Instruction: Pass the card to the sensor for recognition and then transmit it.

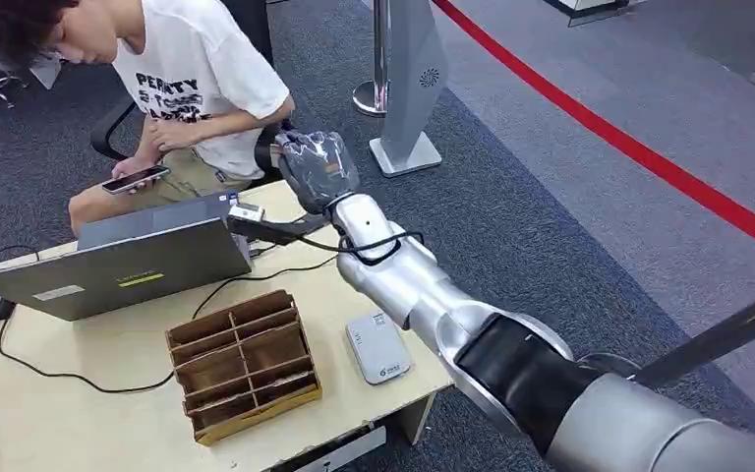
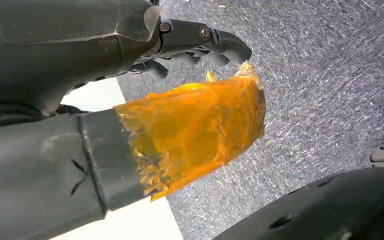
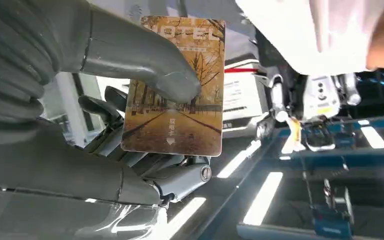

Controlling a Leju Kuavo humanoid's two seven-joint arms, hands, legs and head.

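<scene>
Card (image 3: 175, 90), printed with an autumn avenue and the word HOTEL, pinned between the thumb and the darker fingers (image 3: 180, 175) of the right hand (image 1: 317, 169); the thumb presses on the printed face near the middle, so the far half of the card stands free beyond the grip. In the head view the right arm is stretched out over the far edge of the table (image 1: 79, 423), the hand raised and close in front of the seated person (image 1: 192, 79), who is looking at a phone (image 1: 135, 179). The white sensor (image 1: 377, 347) lies flat on the table well behind and below the hand, back toward the robot, beside the wooden slotted rack (image 1: 244, 364); a laptop (image 1: 118, 261) sits to the hand's left. To judge from this, the card is being offered to the person; whether the sensor has read it cannot be told. To do the step well, the pinch should stay firm and the free end be presented toward the person, the thumb easing only once the card is taken. The left hand (image 2: 180, 45) hangs over carpet with fingers curled on nothing, its thumb wrapped in orange film.
</scene>
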